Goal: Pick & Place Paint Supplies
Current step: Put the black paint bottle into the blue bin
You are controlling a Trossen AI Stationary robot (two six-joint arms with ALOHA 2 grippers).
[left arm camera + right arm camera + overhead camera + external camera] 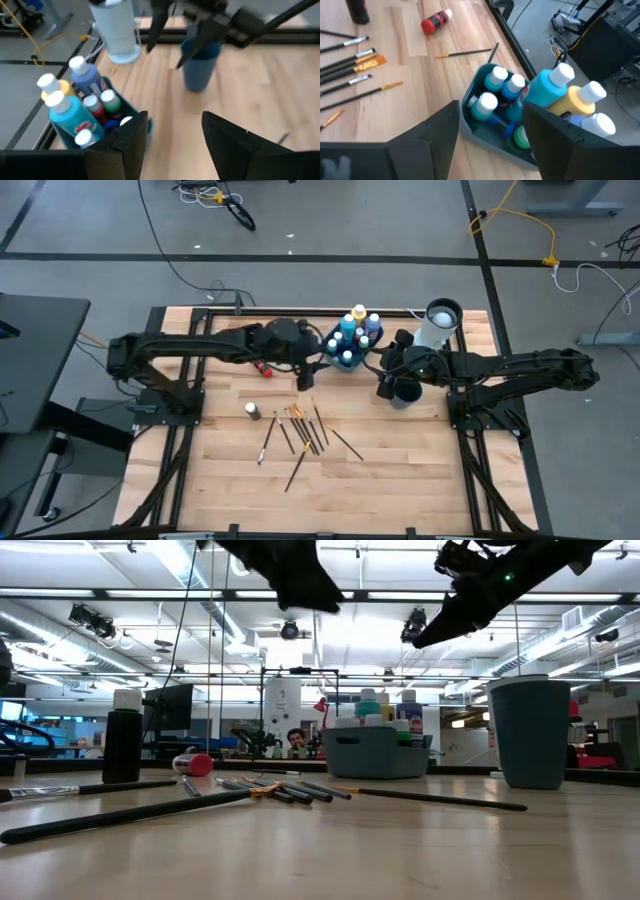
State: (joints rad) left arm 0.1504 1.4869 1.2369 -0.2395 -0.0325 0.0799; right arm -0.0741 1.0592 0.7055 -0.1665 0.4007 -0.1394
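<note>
Left of centre in the high view, the left gripper [306, 376] hovers with fingers open and empty beside the bin [335, 360] of paint bottles [351, 335]. Brushes [300, 432] lie below on the bench [400, 460], likely next. At right, the right gripper [392, 388] waits, fingers open.

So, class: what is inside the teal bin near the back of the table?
The teal bin holds upright paint bottles with white caps: blue, light blue, yellow, green and red ones show. Bottles lower down are partly covered by the others, so the full count is hidden.
</note>
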